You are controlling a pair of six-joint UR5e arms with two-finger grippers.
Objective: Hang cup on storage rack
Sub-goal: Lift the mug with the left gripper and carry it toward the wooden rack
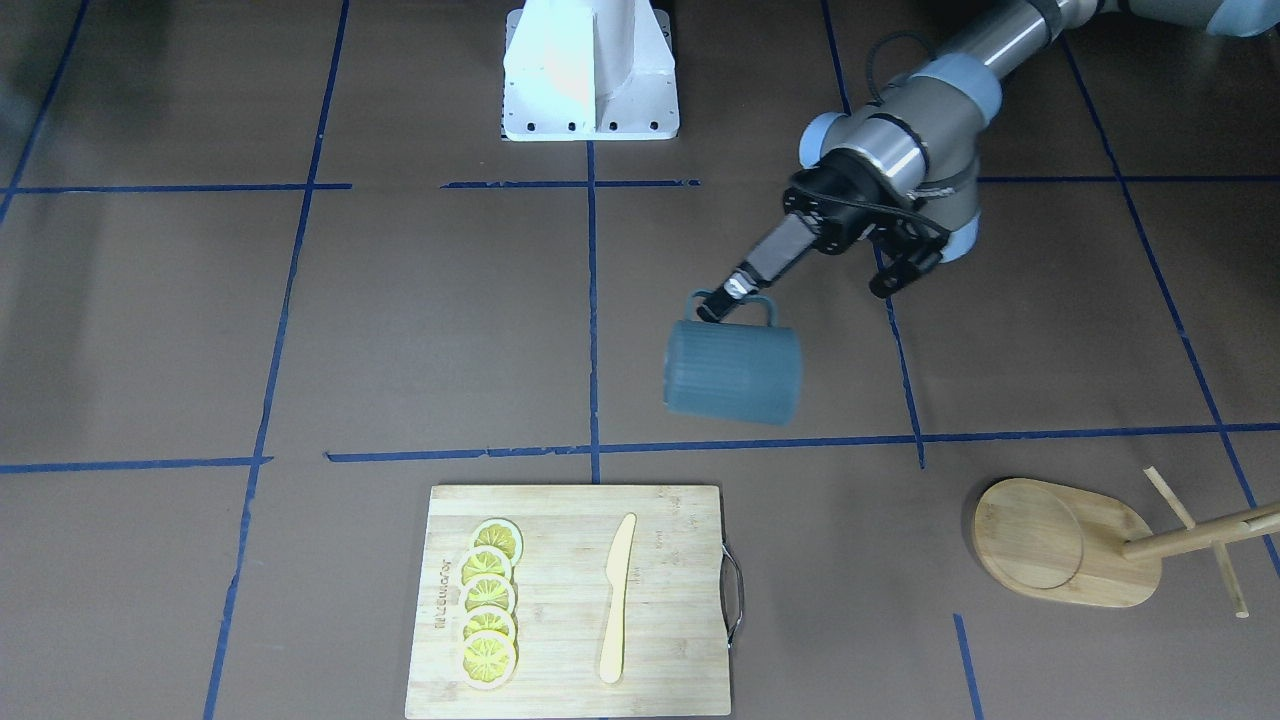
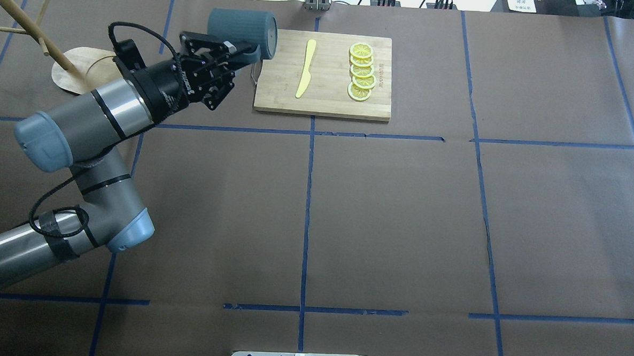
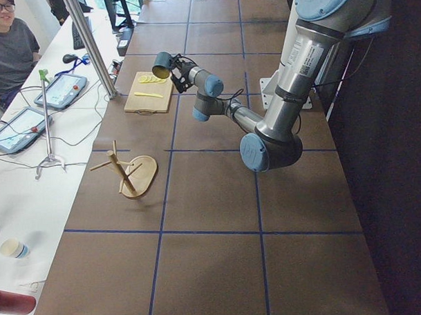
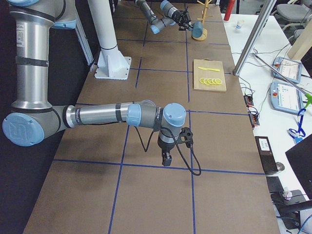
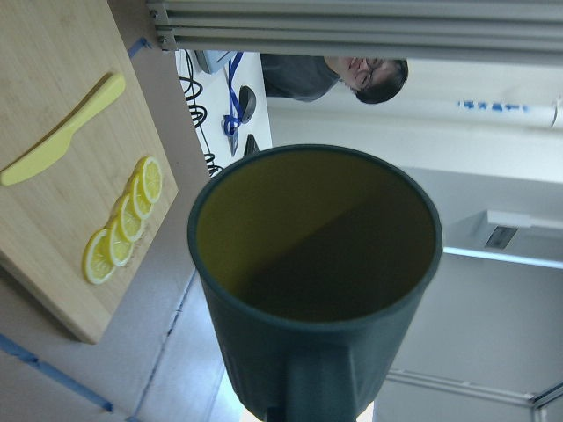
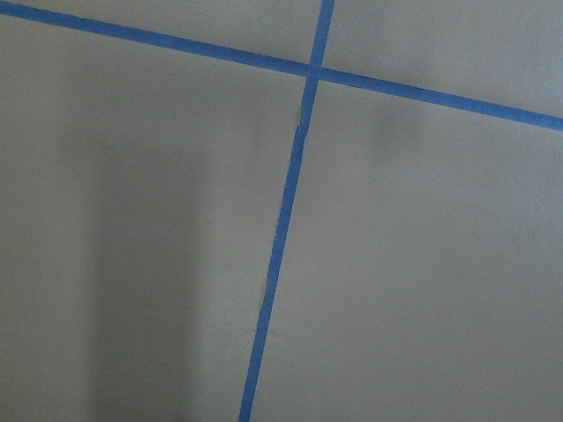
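My left gripper [image 1: 716,302] is shut on the loop handle of the dark blue-grey ribbed cup [image 1: 735,372] and holds it in the air, tipped on its side. In the overhead view the cup [image 2: 240,30] hangs left of the cutting board, its flat base toward the board, with the gripper [image 2: 249,51] just below it. The left wrist view looks into the cup's yellow inside [image 5: 317,237]. The bamboo storage rack [image 2: 78,71], with an oval base, a pole [image 1: 1200,530] and thin pegs, stands further left and apart from the cup. My right gripper [image 4: 166,158] hangs low over the table; I cannot tell whether it is open.
A wooden cutting board [image 2: 325,101] with a metal handle carries a yellow knife [image 2: 306,68] and several lemon slices [image 2: 362,72]. Blue tape lines cross the brown table. The robot's white base [image 1: 590,70] stands at the near edge. Operators sit beyond the table's far side [image 3: 6,47].
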